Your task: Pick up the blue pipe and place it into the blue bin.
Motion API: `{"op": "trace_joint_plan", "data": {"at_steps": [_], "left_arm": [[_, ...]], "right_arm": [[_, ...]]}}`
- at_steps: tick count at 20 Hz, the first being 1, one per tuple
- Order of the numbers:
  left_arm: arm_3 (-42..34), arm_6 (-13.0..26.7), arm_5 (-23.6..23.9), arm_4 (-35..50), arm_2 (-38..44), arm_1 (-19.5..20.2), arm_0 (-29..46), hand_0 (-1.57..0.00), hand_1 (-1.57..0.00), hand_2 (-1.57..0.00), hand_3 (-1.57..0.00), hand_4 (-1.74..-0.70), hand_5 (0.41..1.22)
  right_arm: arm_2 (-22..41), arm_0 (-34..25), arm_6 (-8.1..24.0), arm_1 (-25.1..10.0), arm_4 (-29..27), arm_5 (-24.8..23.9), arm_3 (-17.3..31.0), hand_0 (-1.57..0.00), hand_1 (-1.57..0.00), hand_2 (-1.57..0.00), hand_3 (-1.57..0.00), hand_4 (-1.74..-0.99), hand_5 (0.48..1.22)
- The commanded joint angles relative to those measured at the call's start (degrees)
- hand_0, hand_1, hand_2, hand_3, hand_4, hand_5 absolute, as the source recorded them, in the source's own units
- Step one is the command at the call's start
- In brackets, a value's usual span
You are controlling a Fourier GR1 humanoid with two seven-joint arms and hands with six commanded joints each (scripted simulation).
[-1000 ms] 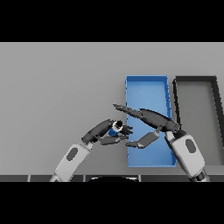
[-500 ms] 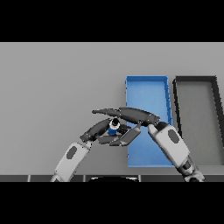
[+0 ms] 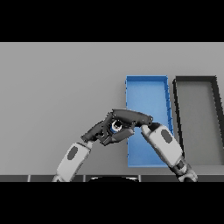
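Grasp is the step we're on, and it's a crowded one. Blue pipe (image 3: 116, 127) is just left of the blue bin (image 3: 146, 85), near the bin's lower half, and all we see of it is a small round blue-and-white end peeking out between both hands. Right hand (image 3: 131, 117) reaches across from the bin side, fingers bent round the far side of the pipe, closing on it with the thumb opposite. Left hand (image 3: 101, 133) comes in from the lower left with fingers bent in under and beside the pipe; looks like it's cupping it, but we can't say for sure it's got a real grip vs just resting against it.

So how do we do this well imo: get the right hand properly wrapped round the pipe body before any move, thumb opposite fingers, bc a round thing rolls out of a half-pinch. Carry it high — the bin's left wall is right there and going sideways too low would likely knock it. Then go right, clear the rim, and let go low over the bin floor. Dark bin (image 3: 197, 118) further right isn't our target, so no overshooting.
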Motion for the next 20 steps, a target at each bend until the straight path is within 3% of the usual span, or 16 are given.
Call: {"op": "trace_joint_plan", "data": {"at_steps": [1, 3, 5, 9, 10, 11, 13, 15, 19, 20], "left_arm": [[-0.59, 0.27, -0.43, 0.10, 0.12, 0.21, -0.06, -1.57, -1.57, -1.55, -1.37, -1.72, 1.221], [-0.10, -0.70, 0.03, -0.74, -0.01, -0.29, 0.29, -1.57, -1.57, -1.55, -1.40, -1.73, 1.221], [0.63, -2.62, 0.55, -1.68, -0.23, -0.18, 0.27, -1.57, -1.57, -1.55, -1.43, -1.73, 1.221], [0.36, -1.76, 0.84, -1.36, 0.45, -0.57, -0.34, -1.57, -1.57, -1.56, -1.43, -1.73, 1.221], [-0.27, -1.77, 0.72, -1.42, 0.47, -0.35, -0.28, -1.57, -1.57, -1.57, -1.26, -1.73, 1.221], [0.01, -2.23, 1.10, -2.55, 0.08, -0.33, 0.17, -1.45, -1.37, -1.34, -1.05, -1.63, 1.221], [-0.25, -3.27, -0.26, -3.82, 0.32, 1.07, -0.04, -0.94, -0.88, -0.85, -0.67, -1.41, 1.221], [0.02, -1.19, -2.61, -4.77, 0.28, 0.97, -0.31, -0.60, -0.56, -0.55, -0.43, -1.25, 1.221], [0.83, 0.15, -4.98, -4.01, 1.69, 1.50, -1.18, -0.25, -0.23, -0.22, -0.18, -1.06, 0.912], [0.72, 1.85, -4.84, -4.52, 1.08, 1.33, -0.57, -0.20, -0.18, -0.18, -0.14, -1.03, 0.848]], "right_arm": [[0.45, 0.53, -2.83, 0.53, 2.03, 0.03, -0.63, -1.41, -1.42, -1.42, -1.35, -1.474, 0.996], [0.55, 1.07, -3.95, 0.69, 3.48, 0.96, -0.98, -1.47, -1.47, -1.47, -1.43, -1.481, 1.077], [-0.15, 2.01, -1.48, 1.55, 1.24, 1.43, -1.18, -1.51, -1.51, -1.51, -1.48, -1.488, 1.129], [-1.24, 2.73, 3.12, 3.81, -2.05, 0.19, -1.96, -1.54, -1.55, -1.55, -1.53, -1.494, 1.183], [-1.30, 3.43, 2.50, 4.26, -2.05, 0.07, -2.40, -1.55, -1.55, -1.55, -1.54, -1.495, 1.191], [-1.54, 3.84, 2.27, 4.33, -1.32, 0.27, -2.46, -1.55, -1.55, -1.55, -1.55, -1.496, 1.197], [-1.88, 3.57, 3.70, 5.30, -0.31, -0.18, -3.14, -1.56, -1.56, -1.56, -1.56, -1.497, 1.206], [-2.54, 4.25, 2.35, 5.77, 1.13, 0.67, -2.35, -1.56, -1.56, -1.56, -1.56, -1.498, 1.211], [-3.25, 4.25, 4.31, 7.86, 1.81, 0.37, -3.42, -1.57, -1.57, -1.57, -1.57, -1.499, 1.217], [-3.26, 4.67, 2.98, 7.96, 2.02, 0.83, -3.82, -1.57, -1.57, -1.57, -1.57, -1.499, 1.218]]}}
